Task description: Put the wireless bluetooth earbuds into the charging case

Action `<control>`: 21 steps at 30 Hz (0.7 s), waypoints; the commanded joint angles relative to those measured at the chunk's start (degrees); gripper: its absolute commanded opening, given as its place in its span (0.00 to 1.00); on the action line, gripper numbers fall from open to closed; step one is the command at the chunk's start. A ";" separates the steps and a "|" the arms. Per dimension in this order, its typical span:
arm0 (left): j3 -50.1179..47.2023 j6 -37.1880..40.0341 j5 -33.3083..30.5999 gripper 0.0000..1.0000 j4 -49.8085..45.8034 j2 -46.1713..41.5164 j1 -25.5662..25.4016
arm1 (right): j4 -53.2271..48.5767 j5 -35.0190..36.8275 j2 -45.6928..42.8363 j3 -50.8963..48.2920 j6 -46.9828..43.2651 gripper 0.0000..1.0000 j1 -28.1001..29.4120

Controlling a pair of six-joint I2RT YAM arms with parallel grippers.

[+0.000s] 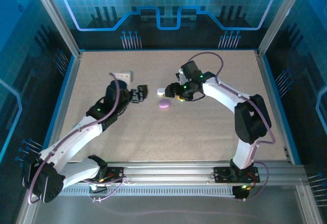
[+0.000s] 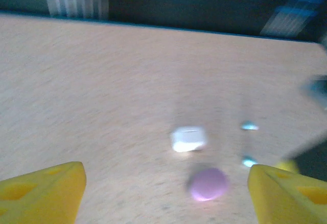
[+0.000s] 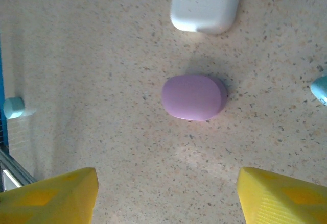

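Observation:
A purple pebble-shaped charging case (image 3: 194,97) lies shut on the speckled table, with a white charging case (image 3: 205,4) just beyond it. Two teal earbuds lie to the right of the cases. My right gripper (image 3: 167,183) hovers open short of the purple case, nothing between its fingers. My left gripper (image 2: 166,178) is open too, empty, facing the purple case (image 2: 208,183), the white case (image 2: 188,139) and two teal earbuds (image 2: 249,127) (image 2: 249,161). From above, the left gripper (image 1: 140,93) and right gripper (image 1: 180,95) flank the purple case (image 1: 164,103).
A small white box-like part of the left arm is above the back left of the table (image 1: 153,142). Blue rails (image 1: 276,106) edge the table on both sides. The left wrist view is blurred.

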 commanded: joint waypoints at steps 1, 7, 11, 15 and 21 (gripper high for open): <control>-2.49 -13.01 -4.46 0.81 -12.42 -3.60 7.39 | 1.26 0.74 -3.65 -0.60 -2.48 0.73 0.83; -8.63 -24.68 -3.18 0.89 -22.09 -9.03 24.65 | 0.63 0.79 -6.68 -0.53 -3.96 0.74 0.88; -11.15 -27.29 -3.50 0.90 -25.75 -8.67 34.41 | 1.27 0.17 -7.78 -1.79 -3.70 0.74 0.92; -10.04 -26.54 -6.29 0.98 -27.68 -3.53 39.16 | 1.40 -1.23 -7.69 -2.63 -3.69 0.74 0.87; -9.05 -34.85 -6.18 0.99 -27.21 4.68 42.51 | 0.30 -4.42 -5.50 -1.02 -3.78 0.74 0.78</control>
